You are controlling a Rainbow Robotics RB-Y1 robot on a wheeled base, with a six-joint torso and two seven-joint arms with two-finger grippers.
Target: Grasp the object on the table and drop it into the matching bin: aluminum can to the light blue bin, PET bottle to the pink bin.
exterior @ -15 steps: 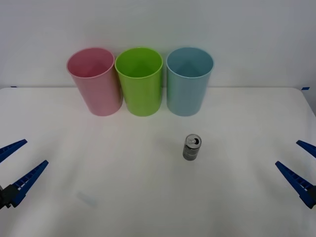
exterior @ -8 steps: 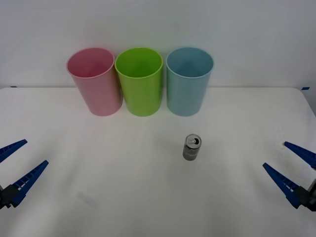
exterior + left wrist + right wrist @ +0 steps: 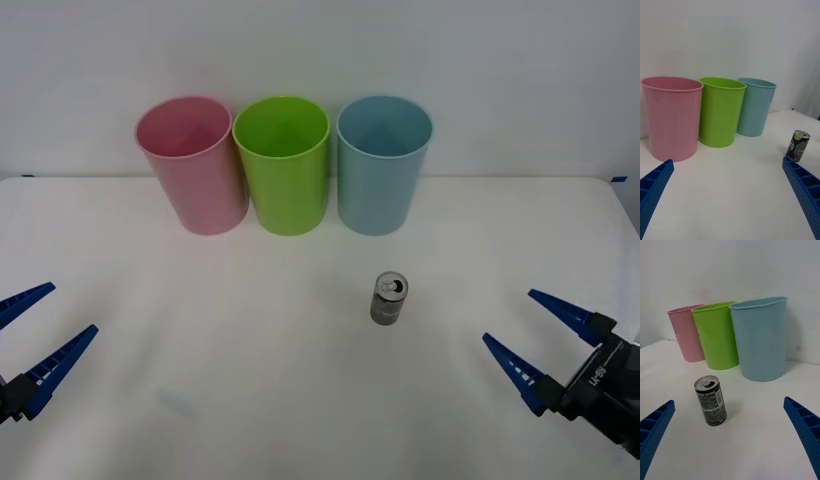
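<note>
- Right gripper (image 3: pixel 535 345): we hold it spread wide and empty, well above the table (image 3: pixel 250 400), to the right of the can (image 3: pixel 389 298).
- Left gripper (image 3: pixel 35 335): open, parked at the left edge.
- Can: upright, ungrasped, just before the blue bin (image 3: pixel 383 163).
- Remaining: we grasp, lift, drop.

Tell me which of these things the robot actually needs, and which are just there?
Needed: aluminum can, upright; light blue bin; table; right claw, open, nearest the can.
Just there: pink bin; green bin; left claw, open.
</note>
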